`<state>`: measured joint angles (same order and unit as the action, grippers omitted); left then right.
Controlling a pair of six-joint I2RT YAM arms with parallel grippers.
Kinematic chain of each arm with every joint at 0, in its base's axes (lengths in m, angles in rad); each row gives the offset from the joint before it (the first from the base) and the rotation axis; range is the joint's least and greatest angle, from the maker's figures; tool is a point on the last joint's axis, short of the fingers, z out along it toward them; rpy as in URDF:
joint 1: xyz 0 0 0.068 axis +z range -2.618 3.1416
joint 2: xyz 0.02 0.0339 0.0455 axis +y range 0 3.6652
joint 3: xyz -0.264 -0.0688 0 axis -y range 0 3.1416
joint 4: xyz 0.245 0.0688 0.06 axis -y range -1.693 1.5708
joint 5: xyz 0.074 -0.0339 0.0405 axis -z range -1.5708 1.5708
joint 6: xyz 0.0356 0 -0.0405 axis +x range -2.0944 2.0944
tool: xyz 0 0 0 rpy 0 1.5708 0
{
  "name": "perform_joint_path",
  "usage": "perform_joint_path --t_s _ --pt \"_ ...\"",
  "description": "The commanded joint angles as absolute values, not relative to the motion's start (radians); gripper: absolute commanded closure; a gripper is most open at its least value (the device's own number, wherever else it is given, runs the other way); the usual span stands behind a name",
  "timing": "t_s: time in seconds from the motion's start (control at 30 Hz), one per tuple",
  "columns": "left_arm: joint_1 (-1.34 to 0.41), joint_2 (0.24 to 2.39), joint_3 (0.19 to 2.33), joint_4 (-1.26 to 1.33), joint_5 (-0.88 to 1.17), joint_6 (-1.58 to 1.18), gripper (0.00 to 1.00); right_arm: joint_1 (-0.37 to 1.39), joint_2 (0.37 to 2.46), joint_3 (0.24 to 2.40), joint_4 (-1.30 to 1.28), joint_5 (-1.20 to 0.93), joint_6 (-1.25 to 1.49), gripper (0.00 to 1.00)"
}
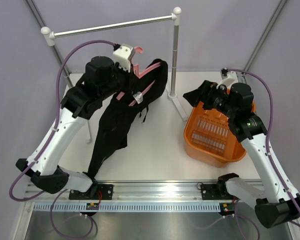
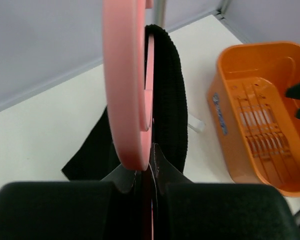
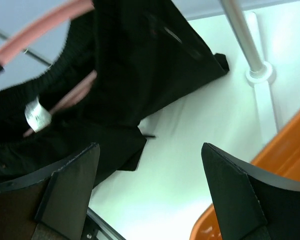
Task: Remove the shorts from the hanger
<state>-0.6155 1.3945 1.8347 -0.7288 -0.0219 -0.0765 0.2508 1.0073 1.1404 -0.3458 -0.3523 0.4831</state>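
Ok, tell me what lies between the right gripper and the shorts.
In the top view, only bare table and the rail stand's post separate the right gripper from the shorts.

Shorts (image 1: 121, 125): plain black, ribbed texture at the waistband, carrying a small white label (image 1: 137, 96). Hanger (image 2: 125, 90): uniform pale pink. Basket (image 1: 205, 155): bright orange, with a slotted grid pattern on its floor. Rail (image 1: 115, 25): silver-grey with white end caps. Counter (image 1: 160, 150): off-white. Cables (image 1: 86, 43): purple.

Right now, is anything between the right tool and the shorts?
Yes, the rail stand's post. The open right tool faces the shorts across bare table; the rail's upright post stands between them in the top view.
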Motion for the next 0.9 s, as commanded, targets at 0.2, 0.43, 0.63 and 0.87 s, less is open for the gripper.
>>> perform_joint_path --t_s 0.2,0.43,0.63,0.87 --pt "-0.741 1.144 1.568 -0.627 -0.095 -0.152 1.00 0.505 1.106 1.298 -0.431 -0.069 0.387 0.11" --pt "-0.795 1.114 1.531 -0.618 -0.075 -0.153 1.00 0.586 1.203 1.370 -0.449 -0.009 0.371 0.14" --pt "-0.818 1.124 1.531 -0.621 -0.090 -0.143 1.00 0.623 1.278 1.423 -0.451 0.032 0.380 0.16" --pt "-0.830 1.121 1.555 -0.630 -0.095 -0.132 1.00 0.637 1.342 1.468 -0.494 0.103 0.385 0.32"
